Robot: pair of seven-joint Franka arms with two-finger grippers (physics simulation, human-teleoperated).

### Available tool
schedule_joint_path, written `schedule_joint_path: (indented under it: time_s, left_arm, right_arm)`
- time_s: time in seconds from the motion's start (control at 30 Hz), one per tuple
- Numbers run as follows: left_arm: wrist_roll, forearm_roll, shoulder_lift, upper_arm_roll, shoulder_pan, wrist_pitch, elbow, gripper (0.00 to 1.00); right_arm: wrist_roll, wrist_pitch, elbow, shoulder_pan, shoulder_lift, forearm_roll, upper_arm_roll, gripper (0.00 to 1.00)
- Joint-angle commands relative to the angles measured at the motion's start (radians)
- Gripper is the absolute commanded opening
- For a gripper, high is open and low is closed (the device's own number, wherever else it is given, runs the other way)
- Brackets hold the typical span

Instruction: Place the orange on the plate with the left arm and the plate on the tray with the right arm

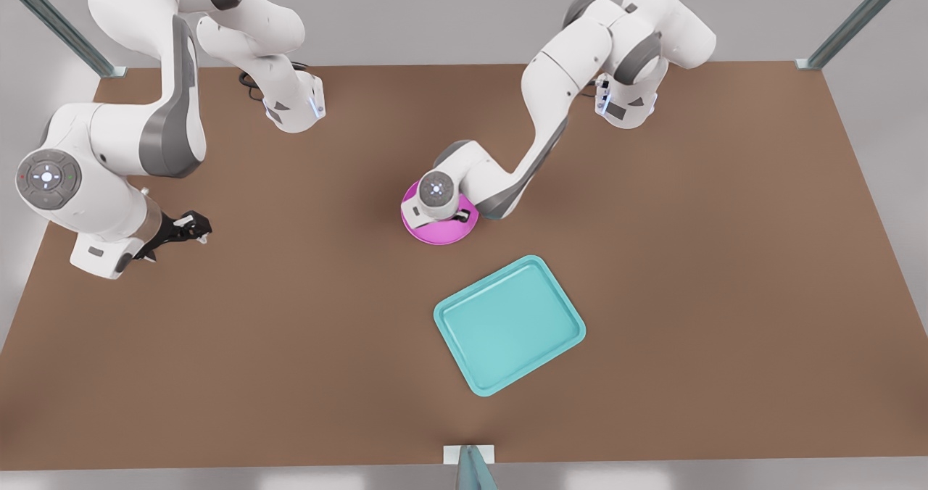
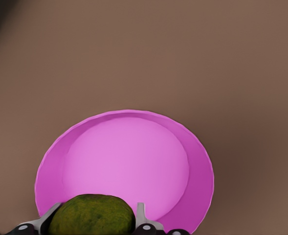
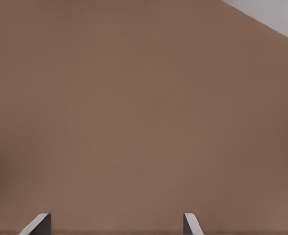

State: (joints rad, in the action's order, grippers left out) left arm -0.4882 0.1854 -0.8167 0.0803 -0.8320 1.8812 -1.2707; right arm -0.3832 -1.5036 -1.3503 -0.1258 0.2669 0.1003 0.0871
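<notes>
The left tool (image 2: pixel 92 230) is above the pink plate (image 2: pixel 129 161) and its two fingers (image 2: pixel 141 215) are closed on the orange (image 2: pixel 92 215), one at each side of the fruit. In the left wrist view the orange looks dark green-yellow with a bumpy skin, and it hangs over the near rim of the plate; I cannot tell if it touches the dish. In the front view the left arm (image 1: pixel 500 164) reaches over the plate (image 1: pixel 435 235) and covers most of it. The teal tray (image 1: pixel 509 323) lies on the brown bench (image 1: pixel 689 294) near the plate, toward the front view's lower right, not touching it. The right tool (image 1: pixel 194 230) waits at the front view's left, well apart from the plate, with its fingers (image 3: pixel 38 224) spread open over bare bench
</notes>
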Motion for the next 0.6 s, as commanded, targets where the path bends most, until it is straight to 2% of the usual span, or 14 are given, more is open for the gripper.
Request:
schedule_joint_path:
  time_s: [0.0, 0.1, 0.17, 0.2, 0.23, 0.3, 0.33, 0.37, 0.4, 0.43, 0.47, 0.53, 0.57]
  left_arm:
    - [-0.681, 0.002, -0.005, 0.002, -0.001, -0.007, 0.001, 1.0]
    - [-0.678, -0.006, 0.011, -0.002, 0.005, -0.008, -0.003, 1.0]
    - [-0.44, 0.046, 0.261, -0.059, 0.194, -0.411, 0.025, 1.0]
    - [-0.23, 0.051, 0.369, -0.238, 0.223, -0.517, 0.027, 1.0]
    - [0.025, 0.049, 0.419, -0.418, 0.223, -0.614, 0.028, 1.0]
    - [0.293, 0.051, 0.441, -0.629, 0.223, -0.728, 0.07, 1.0]
    - [0.367, 0.051, 0.444, -0.672, 0.231, -0.777, 0.071, 1.0]
    - [0.395, 0.005, 0.536, -0.422, 0.489, -0.792, 0.056, 1.0]
    - [0.469, -0.112, 0.655, -0.162, 0.743, -0.685, -0.067, 1.0]
    - [0.585, -0.162, 0.748, -0.122, 0.774, -0.493, -0.219, 1.0]
    - [0.533, -0.247, 0.723, -0.053, 0.751, -0.367, -0.22, 1.0]
    - [0.594, -0.25, 0.737, -0.051, 0.768, -0.419, -0.214, 1.0]
    - [0.593, -0.207, 0.703, -0.074, 0.769, -0.45, -0.19, 1.0]
  right_arm:
    - [-0.002, 0.002, 0.0, 0.0, 0.0, -0.001, 0.0, 1.0]
    - [-0.002, 0.002, 0.0, 0.0, 0.002, -0.001, 0.0, 1.0]
    - [0.006, 0.005, -0.033, -0.003, 0.017, -0.076, 0.0, 1.0]
    - [0.007, -0.003, -0.062, -0.028, 0.072, -0.191, -0.001, 1.0]
    - [0.012, -0.003, -0.061, -0.084, 0.156, -0.312, -0.006, 1.0]
    - [0.138, -0.113, -0.062, -0.215, 0.247, -0.416, -0.009, 1.0]
    - [0.216, -0.148, -0.079, -0.259, 0.256, -0.438, -0.01, 1.0]
    - [0.27, -0.289, -0.203, -0.281, 0.219, -0.493, -0.049, 1.0]
    - [0.288, -0.473, -0.364, -0.276, 0.149, -0.493, -0.11, 1.0]
    - [0.291, -0.653, -0.513, -0.276, 0.078, -0.493, -0.168, 1.0]
    - [0.291, -0.802, -0.638, -0.278, 0.035, -0.493, -0.198, 1.0]
    - [0.297, -0.981, -0.809, -0.279, -0.009, -0.516, -0.251, 1.0]
    - [0.299, -0.991, -0.842, -0.279, -0.011, -0.524, -0.26, 1.0]
